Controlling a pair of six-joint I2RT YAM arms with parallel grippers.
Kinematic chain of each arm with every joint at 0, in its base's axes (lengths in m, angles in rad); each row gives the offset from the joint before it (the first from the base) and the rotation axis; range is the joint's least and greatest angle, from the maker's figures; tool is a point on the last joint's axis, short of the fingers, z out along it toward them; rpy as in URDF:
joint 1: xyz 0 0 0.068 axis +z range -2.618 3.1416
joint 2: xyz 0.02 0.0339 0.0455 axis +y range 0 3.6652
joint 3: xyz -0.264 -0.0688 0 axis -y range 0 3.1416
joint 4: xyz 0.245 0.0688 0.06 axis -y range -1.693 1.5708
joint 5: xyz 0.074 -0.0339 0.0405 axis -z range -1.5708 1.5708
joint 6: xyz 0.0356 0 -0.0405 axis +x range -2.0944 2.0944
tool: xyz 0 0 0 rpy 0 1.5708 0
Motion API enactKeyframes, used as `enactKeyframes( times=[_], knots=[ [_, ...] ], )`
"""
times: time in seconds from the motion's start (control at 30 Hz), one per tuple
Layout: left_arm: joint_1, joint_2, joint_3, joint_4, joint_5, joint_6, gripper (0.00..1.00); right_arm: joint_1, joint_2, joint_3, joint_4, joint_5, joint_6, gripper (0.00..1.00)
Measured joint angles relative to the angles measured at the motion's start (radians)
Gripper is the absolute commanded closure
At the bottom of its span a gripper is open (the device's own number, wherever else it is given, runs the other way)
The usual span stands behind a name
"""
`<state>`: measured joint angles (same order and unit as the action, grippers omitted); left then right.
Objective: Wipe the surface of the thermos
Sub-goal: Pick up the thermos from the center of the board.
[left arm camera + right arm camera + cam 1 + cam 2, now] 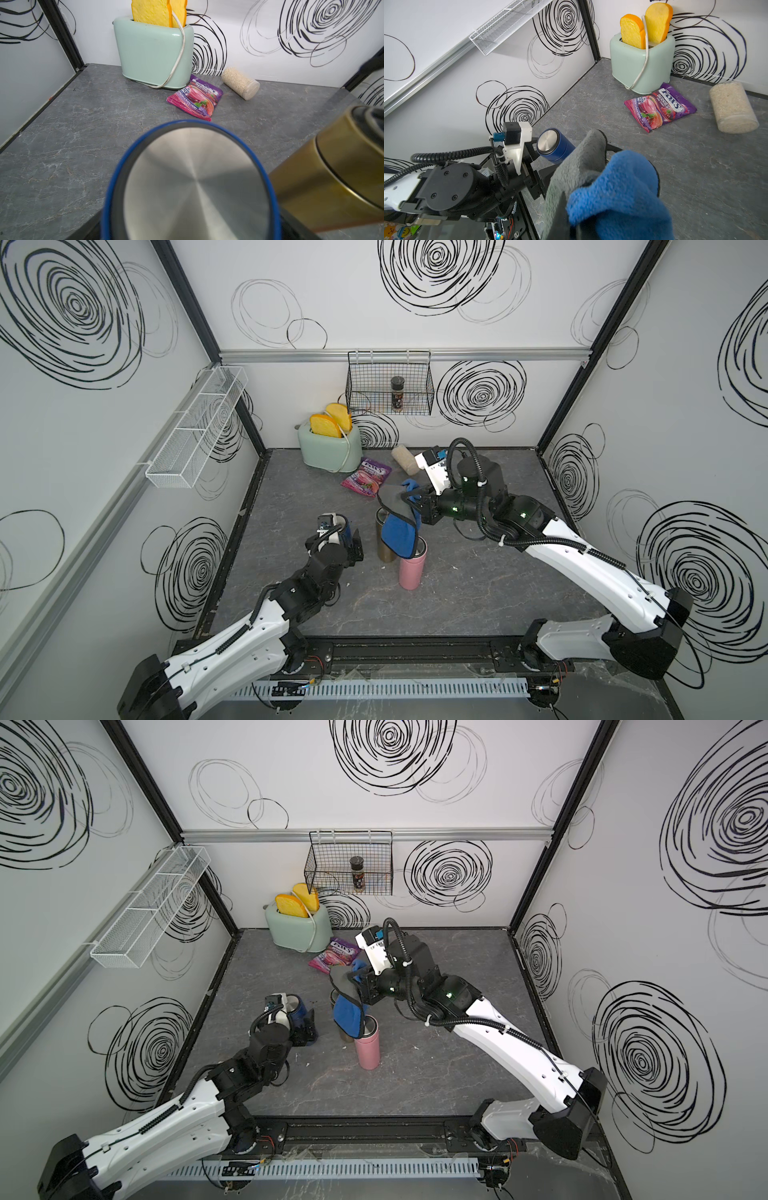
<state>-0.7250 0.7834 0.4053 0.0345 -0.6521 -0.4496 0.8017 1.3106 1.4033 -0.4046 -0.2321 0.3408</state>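
Three thermoses show in both top views. A blue thermos (pixel 341 531) with a steel lid (pixel 195 182) sits tilted between the wide-set jaws of my left gripper (pixel 351 541), which is shut on its body. A gold thermos (pixel 384 551) and a pink thermos (pixel 411 568) stand upright side by side mid-table. My right gripper (pixel 415 504) is shut on a blue and grey cloth (pixel 399 526). The cloth hangs down over the gold thermos and reaches the pink one's rim. In the right wrist view the cloth (pixel 612 187) hides the jaws.
A mint toaster (pixel 330 448) with two toast slices stands at the back wall. Beside it lie a purple candy bag (pixel 365 479) and a jar of grain (pixel 404 458) on its side. A black wire basket (pixel 390 406) and a white mesh shelf (pixel 195 427) hang on the walls.
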Motion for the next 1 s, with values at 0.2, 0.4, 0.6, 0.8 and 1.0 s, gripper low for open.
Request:
enactKeyframes(
  times=[0.2,0.4,0.6,0.8,1.0],
  knots=[
    [-0.001,0.030,-0.050,0.125,-0.037,-0.019,0.03,-0.004,0.000,-0.001,0.010,-0.010,0.000,1.00],
    [-0.009,0.073,-0.134,0.285,-0.084,-0.061,0.03,-0.010,0.000,-0.004,0.018,-0.015,0.000,1.00],
    [-0.014,0.120,-0.182,0.429,-0.144,-0.055,0.03,-0.012,0.000,-0.007,0.018,-0.016,0.000,1.00],
    [-0.014,0.174,-0.198,0.581,-0.165,-0.026,0.03,-0.014,0.009,-0.007,0.026,-0.023,0.000,1.00],
    [-0.014,0.251,-0.198,0.663,-0.172,-0.003,0.03,-0.016,0.026,-0.007,0.025,-0.026,0.000,1.00]
  ],
)
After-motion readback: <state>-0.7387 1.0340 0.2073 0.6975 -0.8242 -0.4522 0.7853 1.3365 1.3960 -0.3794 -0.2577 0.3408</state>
